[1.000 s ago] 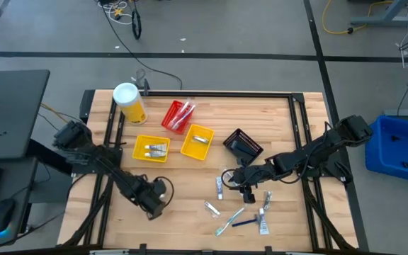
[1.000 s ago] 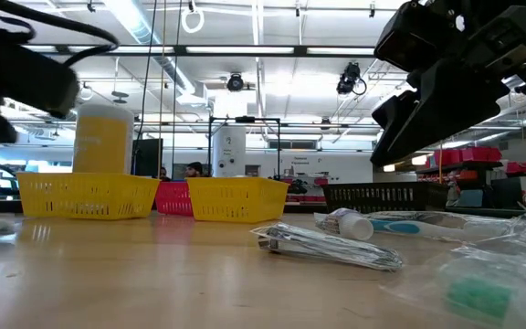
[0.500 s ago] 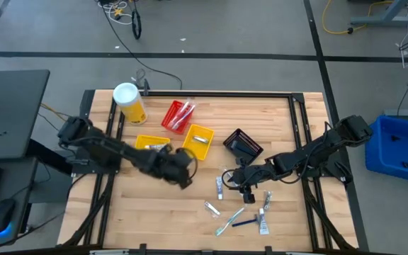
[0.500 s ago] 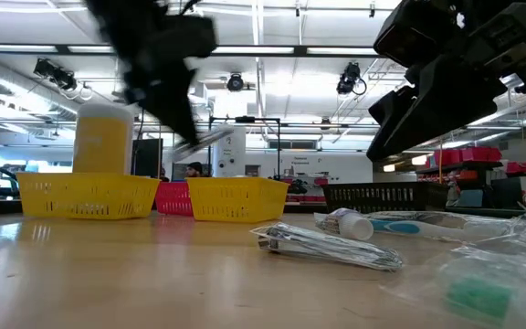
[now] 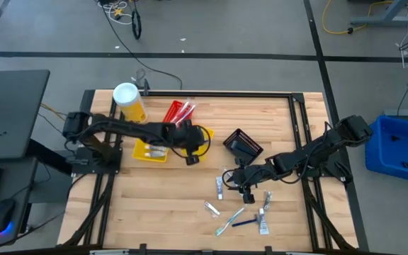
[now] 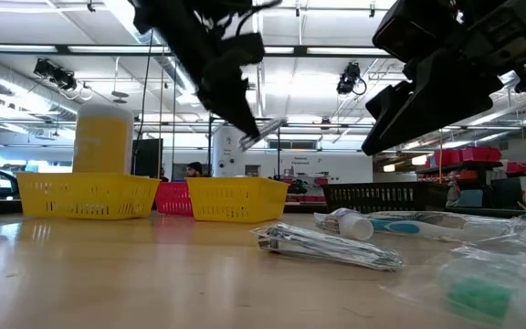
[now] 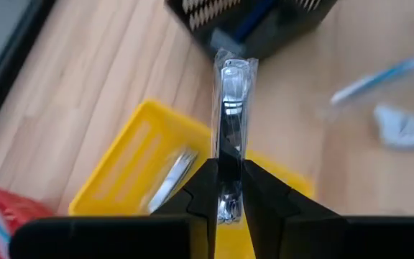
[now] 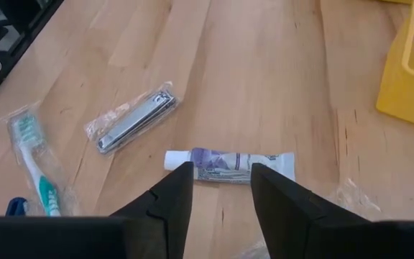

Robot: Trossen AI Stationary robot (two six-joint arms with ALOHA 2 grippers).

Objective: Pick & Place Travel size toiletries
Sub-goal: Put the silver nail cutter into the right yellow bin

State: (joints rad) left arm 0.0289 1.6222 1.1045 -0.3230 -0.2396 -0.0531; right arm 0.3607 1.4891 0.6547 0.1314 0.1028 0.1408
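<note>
My left gripper (image 5: 192, 146) is shut on a clear-wrapped metal nail clipper (image 7: 230, 108) and hangs over the right yellow bin (image 5: 204, 134); the low view shows it (image 6: 234, 96) high above the bins. My right gripper (image 5: 236, 183) is open and hovers above the table. In the right wrist view its fingers (image 8: 171, 194) stand on either side of a white toothpaste tube (image 8: 228, 165) lying flat on the wood, without touching it. Another wrapped clipper (image 8: 131, 121) and a green toothbrush (image 8: 38, 173) lie nearby. My left gripper pinches one end of the wrapped nail clipper (image 7: 228, 188) between its two fingers. The clipper lies along the fingers and sticks out past their tips. It is lifted clear above the yellow bin, its free end (image 6: 268, 127) slanting upward.
A left yellow bin (image 5: 151, 149) with tubes, a red bin (image 5: 178, 115), a black bin (image 5: 244, 145) and a yellow canister with a white lid (image 5: 129, 103) stand at the back. Several loose wrapped toiletries (image 5: 239, 216) lie near the table's front right.
My left gripper has swung from the table's near left, up and toward the far right, carrying the wrapped clipper. It now hangs over the right yellow bin, still shut on the clipper.
</note>
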